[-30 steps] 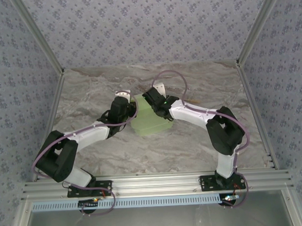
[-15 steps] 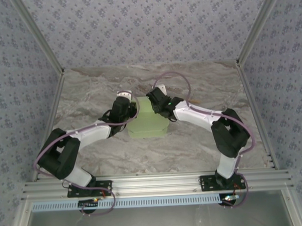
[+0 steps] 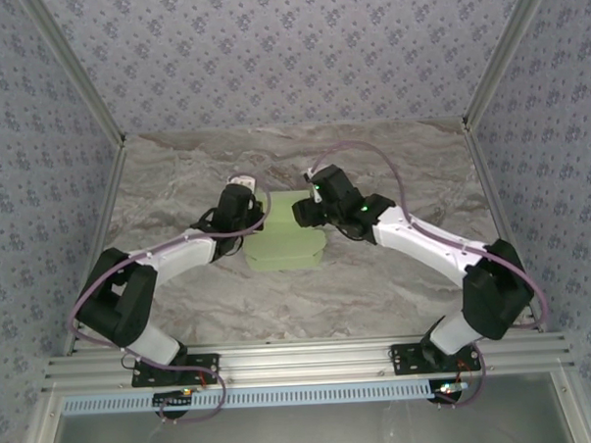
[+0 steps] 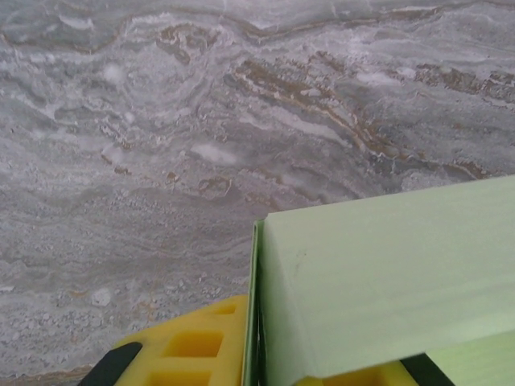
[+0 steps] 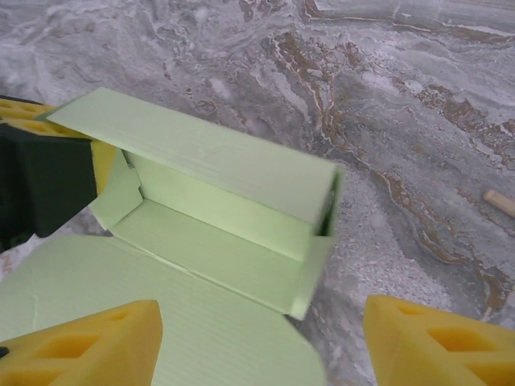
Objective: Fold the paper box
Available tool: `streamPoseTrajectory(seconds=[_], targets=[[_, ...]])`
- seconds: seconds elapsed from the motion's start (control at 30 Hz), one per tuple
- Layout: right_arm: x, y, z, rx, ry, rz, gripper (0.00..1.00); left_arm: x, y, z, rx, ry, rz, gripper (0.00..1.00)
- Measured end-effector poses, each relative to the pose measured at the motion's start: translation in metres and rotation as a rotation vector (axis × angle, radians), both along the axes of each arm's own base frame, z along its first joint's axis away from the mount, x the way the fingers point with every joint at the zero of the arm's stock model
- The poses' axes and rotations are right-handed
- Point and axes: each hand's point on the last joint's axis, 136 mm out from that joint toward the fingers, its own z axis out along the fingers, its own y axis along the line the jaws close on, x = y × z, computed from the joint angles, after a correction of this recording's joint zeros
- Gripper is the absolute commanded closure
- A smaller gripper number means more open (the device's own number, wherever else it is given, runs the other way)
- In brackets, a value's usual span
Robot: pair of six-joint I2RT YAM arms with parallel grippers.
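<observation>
Right claw [image 5: 261, 318] gapes wide over the paper box [image 5: 217, 157]; left claw [image 4: 269, 366] is pinched on one thin wall of it.

Both work over a tabletop [image 3: 176, 187] patterned as grey marble with brown veins. Aluminium rails [image 3: 301, 359] run along the near edge, and walls [image 3: 288, 55] papered in a blue-grey floral print close off three sides. The pale green box sits near the middle of the table between the two arms. Its tray part is open towards the right wrist camera, with one flap raised over it and a broad flat panel lying in front.

Some things are only half seen — a thin tan stick [image 5: 499, 201] lies on the marble well apart from the box, cut off by the edge of the right wrist view. In the left wrist view a green flap covers most of one finger of the left claw.

Right claw's yellow fingers [image 5: 84, 346] stand far apart, one above the flat panel, the other above bare marble beside the box; whether the first touches the card cannot be told. Left claw's fingers [image 4: 189, 350] are closed on an upright card wall — the box end at the left of the right wrist view.
</observation>
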Motion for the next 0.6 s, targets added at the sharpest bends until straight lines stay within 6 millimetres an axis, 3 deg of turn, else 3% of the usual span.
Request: streamPoseTrajectory(seconds=[0.13,0.3,0.6], targets=[[0.003,-0.025,0.014,0.033,-0.013,0.021,0.3,0.001,0.006,-0.003,-0.019,0.08,-0.026,0.84],[0.004,-0.048,0.019,0.09,-0.009,0.013,0.3,0.001,-0.001,0.0,-0.008,0.163,-0.099,0.84],[-0.005,-0.051,0.0,0.099,0.039,0.031,0.3,-0.008,-0.002,-0.014,0.076,0.368,-0.228,0.84]])
